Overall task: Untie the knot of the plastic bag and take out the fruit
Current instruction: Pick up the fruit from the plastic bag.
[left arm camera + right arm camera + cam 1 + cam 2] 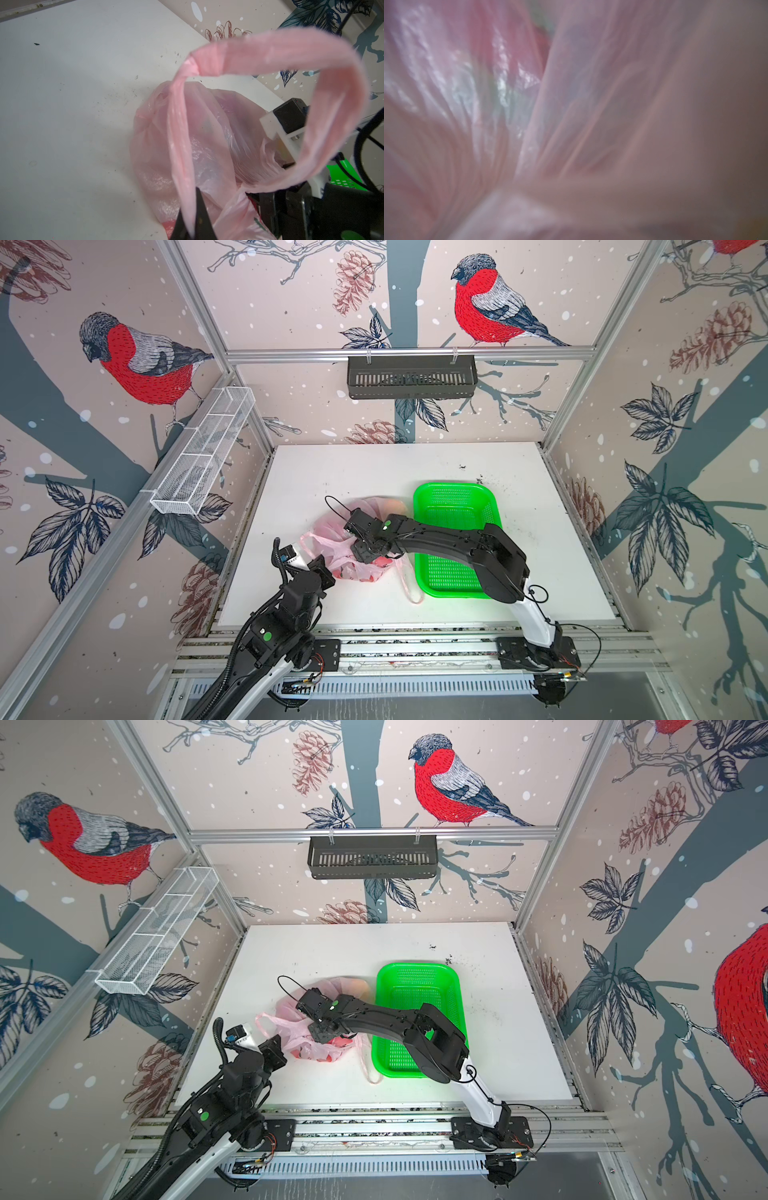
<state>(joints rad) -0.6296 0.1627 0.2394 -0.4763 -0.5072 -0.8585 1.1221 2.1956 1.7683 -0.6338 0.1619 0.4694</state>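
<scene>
Now two hands meet one plastic bag [326,529]: left hand [191,216] clamped on its handle [180,145], right hand [368,553] inside, grip untellable.

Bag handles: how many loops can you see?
2. One handle loop is pinched by the left gripper; the other loop lies on the table beside the green basket.

Counter [353,468]: we log a bag [328,529] near the middle, fruit [388,506] inside it at the far end; a basket [457,506] just beside the bag, to its right. Left wall [62,489]: a wire rack [203,452]. Back wall [291,323]: a shelf [411,379].
</scene>
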